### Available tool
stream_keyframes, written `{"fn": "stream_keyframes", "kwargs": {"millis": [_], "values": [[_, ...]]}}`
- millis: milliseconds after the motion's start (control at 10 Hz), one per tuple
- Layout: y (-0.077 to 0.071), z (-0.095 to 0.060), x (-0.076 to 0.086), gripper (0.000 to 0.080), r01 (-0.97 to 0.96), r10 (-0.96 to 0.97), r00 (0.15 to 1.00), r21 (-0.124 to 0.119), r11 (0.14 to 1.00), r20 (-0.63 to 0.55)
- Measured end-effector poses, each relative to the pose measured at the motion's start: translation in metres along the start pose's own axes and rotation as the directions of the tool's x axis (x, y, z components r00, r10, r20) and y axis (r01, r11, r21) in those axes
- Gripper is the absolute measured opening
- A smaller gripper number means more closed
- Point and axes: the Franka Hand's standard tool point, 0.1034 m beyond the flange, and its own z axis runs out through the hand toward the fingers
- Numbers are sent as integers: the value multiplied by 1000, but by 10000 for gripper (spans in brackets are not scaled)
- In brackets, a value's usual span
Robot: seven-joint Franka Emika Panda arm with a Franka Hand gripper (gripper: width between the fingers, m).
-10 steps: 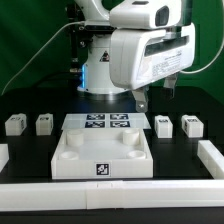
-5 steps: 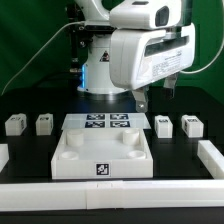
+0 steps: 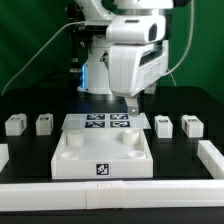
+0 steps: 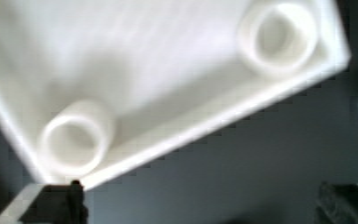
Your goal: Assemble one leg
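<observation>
Four small white legs stand in a row on the black table: two at the exterior view's left (image 3: pixel 14 125) (image 3: pixel 44 123) and two at its right (image 3: pixel 164 125) (image 3: pixel 191 125). My gripper (image 3: pixel 131 107) hangs above the table at the right side of the large white tray-like piece (image 3: pixel 100 155), apart from every leg. In the wrist view my gripper (image 4: pixel 208 205) is open and empty, with one dark finger (image 4: pixel 51 200) at each side. That view shows the tray-like piece (image 4: pixel 158 80) with two round sockets (image 4: pixel 73 140) (image 4: pixel 277 38). A leg shows at the right edge of the wrist view.
The marker board (image 3: pixel 104 123) lies flat behind the tray-like piece, under the arm. White rails border the table at the front (image 3: pixel 110 190) and at the exterior view's right (image 3: pixel 213 155). A green backdrop stands behind the robot base.
The arm's wrist and hand have swung toward the exterior view's left and turned. The gripper tip has shifted slightly left at the tray-like piece's right side. The legs and tray-like piece have not moved.
</observation>
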Motion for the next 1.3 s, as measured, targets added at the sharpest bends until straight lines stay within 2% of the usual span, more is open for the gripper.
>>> {"fn": "stream_keyframes", "kwargs": {"millis": [100,200,400,900,1000,1100,1200,1300], "values": [[-10,9,-15,650,56,-56,998,12,998,4],[-14,15,-33,650,105,-106,994,29,994,10],[-16,21,-54,650,114,-115,993,42,993,11],[-17,23,-55,650,121,-122,993,44,992,11],[-17,28,-61,650,238,-239,971,41,970,3],[-20,37,-68,650,315,-315,949,47,948,-5],[-23,47,-72,650,370,-370,929,57,927,-12],[-24,54,-74,650,409,-409,912,55,911,-18]]}}
